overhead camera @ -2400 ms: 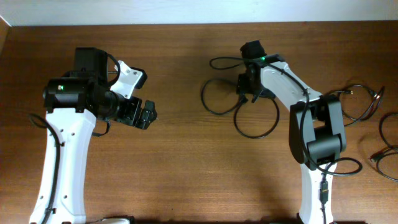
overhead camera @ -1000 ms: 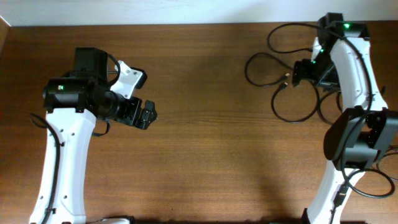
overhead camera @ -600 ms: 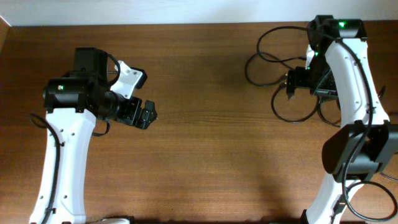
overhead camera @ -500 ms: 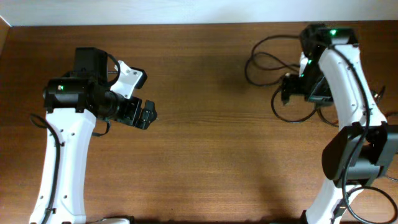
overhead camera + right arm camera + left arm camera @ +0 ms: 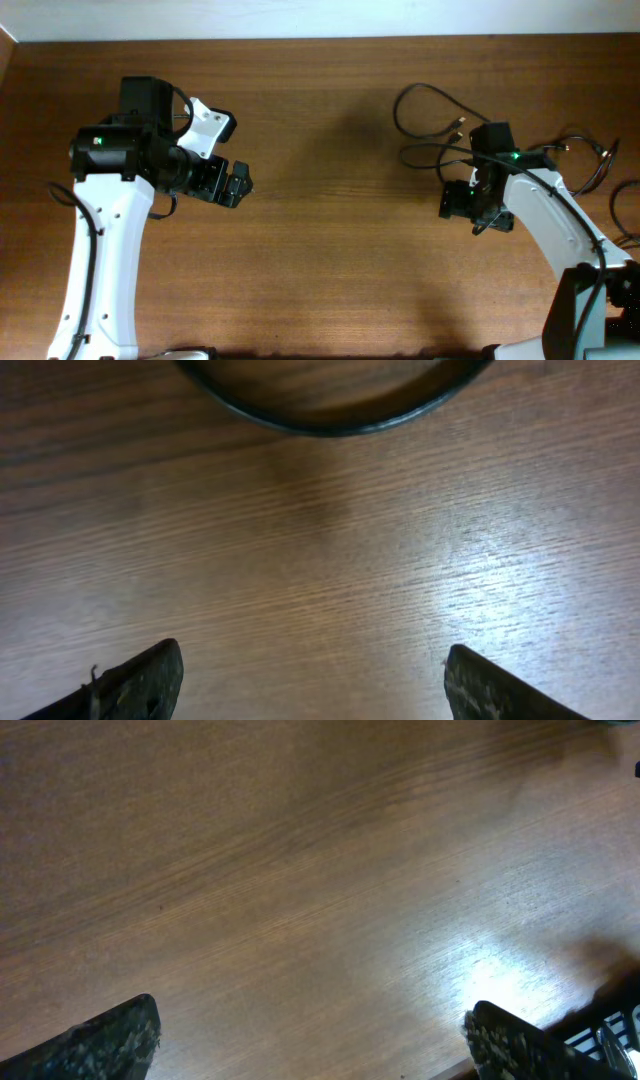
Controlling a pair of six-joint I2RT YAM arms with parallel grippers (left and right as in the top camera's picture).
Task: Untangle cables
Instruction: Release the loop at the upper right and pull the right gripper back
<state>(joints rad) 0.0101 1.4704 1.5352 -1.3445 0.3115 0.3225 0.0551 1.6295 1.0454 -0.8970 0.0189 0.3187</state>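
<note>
left jaws: spread wide, nothing between them, bare bench point(image 5: 300, 900) beneath. right jaws: likewise spread wide and empty. in the wrist view one black cord arc point(image 5: 330, 428) lies on the bench just beyond the fingertips at 12 o'clock. from overhead, the cables point(image 5: 432, 128) lie in loose loops at 11 to 12 o'clock of the right jaws. further cord point(image 5: 590, 165) lies at 2 o'clock, towards the bench's right edge.

Brown wooden surface point(image 5: 330, 250) with horizontal grain, filling nearly the whole overhead view. A pale wall point(image 5: 300, 18) runs as a narrow strip along its far edge. In both wrist views the wood shows a soft glare point(image 5: 490, 982) of reflected light, right of centre.
</note>
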